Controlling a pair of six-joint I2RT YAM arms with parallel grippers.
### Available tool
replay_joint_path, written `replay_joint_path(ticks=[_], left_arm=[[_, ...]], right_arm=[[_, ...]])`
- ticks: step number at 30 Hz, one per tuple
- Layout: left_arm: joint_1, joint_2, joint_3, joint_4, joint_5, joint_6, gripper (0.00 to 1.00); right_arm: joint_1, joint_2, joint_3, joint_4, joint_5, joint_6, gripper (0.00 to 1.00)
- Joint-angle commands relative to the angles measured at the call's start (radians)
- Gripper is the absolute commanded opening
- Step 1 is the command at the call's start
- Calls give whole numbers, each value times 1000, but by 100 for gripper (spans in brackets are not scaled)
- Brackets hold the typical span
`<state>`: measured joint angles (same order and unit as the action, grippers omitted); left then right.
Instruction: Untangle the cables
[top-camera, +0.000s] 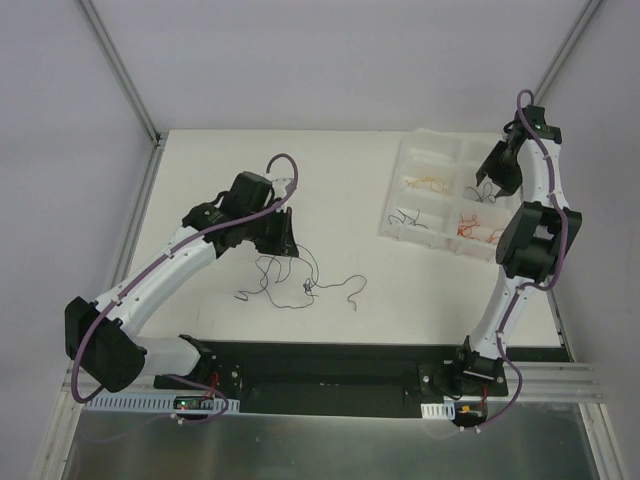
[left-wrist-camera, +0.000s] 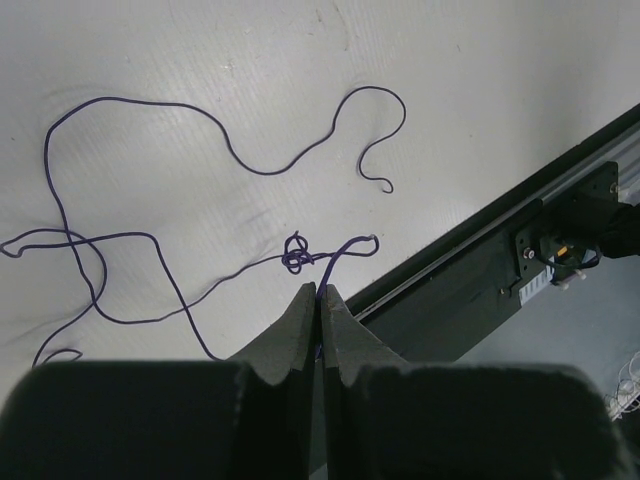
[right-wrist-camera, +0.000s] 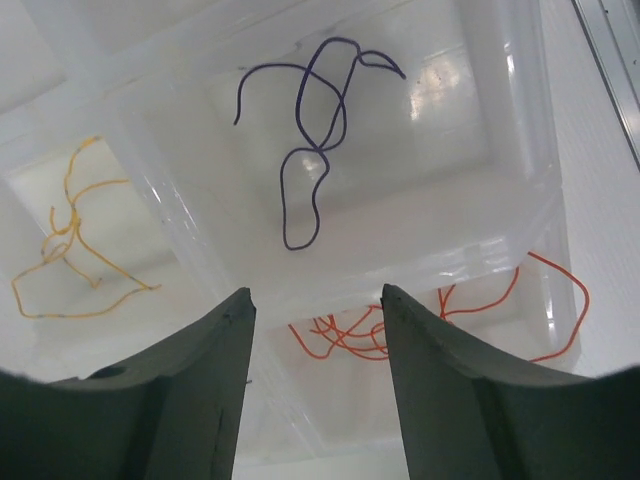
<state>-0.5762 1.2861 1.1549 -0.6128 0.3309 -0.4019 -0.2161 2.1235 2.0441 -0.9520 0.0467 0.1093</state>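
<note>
Thin purple-blue cables (left-wrist-camera: 150, 105) lie in loose loops on the white table, joined at a small knot (left-wrist-camera: 297, 253). They show as dark strands in the top view (top-camera: 300, 280). My left gripper (left-wrist-camera: 320, 292) is shut on one purple strand just below the knot; it is also in the top view (top-camera: 287, 243). My right gripper (right-wrist-camera: 315, 297) is open and empty above the white tray (right-wrist-camera: 430, 240). Below it, separate compartments hold a purple cable (right-wrist-camera: 312, 130), a yellow-orange cable (right-wrist-camera: 70, 250) and red-orange cables (right-wrist-camera: 360, 338).
The tray (top-camera: 400, 160) stands at the back right of the table, with the right gripper (top-camera: 487, 183) over it. A black rail (top-camera: 320, 365) runs along the table's near edge, close to the knot in the left wrist view (left-wrist-camera: 470, 270).
</note>
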Motion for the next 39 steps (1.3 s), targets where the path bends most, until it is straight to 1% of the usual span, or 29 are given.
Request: replay_joint_path(ticks=[1, 2, 4, 6, 8, 9, 10, 12, 14, 16, 18, 20, 22, 24, 28, 31, 34, 39], left_arm=[[-2, -60, 5, -13, -24, -11, 0], [-4, -68, 2, -13, -26, -14, 0], [-2, -82, -7, -18, -38, -20, 0], [-2, -96, -18, -22, -59, -31, 0], [-1, -114, -32, -24, -69, -43, 0], [-1, -122, -37, -25, -67, -48, 0], [-1, -132, -38, -27, -66, -52, 0], [1, -146, -38, -28, -59, -60, 0], [2, -159, -27, -31, -44, -66, 0], [4, -166, -9, -36, -33, -67, 0], [7, -171, 20, -48, -24, -72, 0], [10, -174, 48, -60, -17, -83, 0], [16, -177, 75, -68, -6, -98, 0], [19, -179, 104, -76, -3, -110, 0], [27, -180, 158, -79, 5, -143, 0], [38, -182, 189, -79, 19, -169, 0], [59, -185, 221, -79, 46, -190, 0], [93, -176, 272, -79, 94, -222, 0]], right_arm=[[-5, -164, -36, -77, 4, -13, 59], [-3, -213, -79, -73, 10, -14, 62], [7, -307, -158, -61, -11, -13, 63], [46, -411, -282, -10, -75, -8, 66], [118, -515, -430, 68, -160, -19, 69], [168, -568, -506, 102, -230, -31, 71], [214, -608, -580, 151, -346, -45, 72], [346, -695, -723, 264, -463, -77, 75], [498, -788, -867, 422, -536, -89, 78], [628, -850, -991, 594, -588, -65, 81], [716, -878, -1100, 767, -639, -19, 82], [794, -866, -1139, 869, -673, 10, 81], [874, -843, -1153, 926, -648, 13, 80], [922, -823, -1168, 997, -625, 24, 78], [945, -803, -1222, 1163, -628, 102, 71], [949, -787, -1277, 1291, -649, 141, 69], [957, -780, -1314, 1360, -665, 147, 69], [975, -794, -1349, 1427, -631, 130, 71]])
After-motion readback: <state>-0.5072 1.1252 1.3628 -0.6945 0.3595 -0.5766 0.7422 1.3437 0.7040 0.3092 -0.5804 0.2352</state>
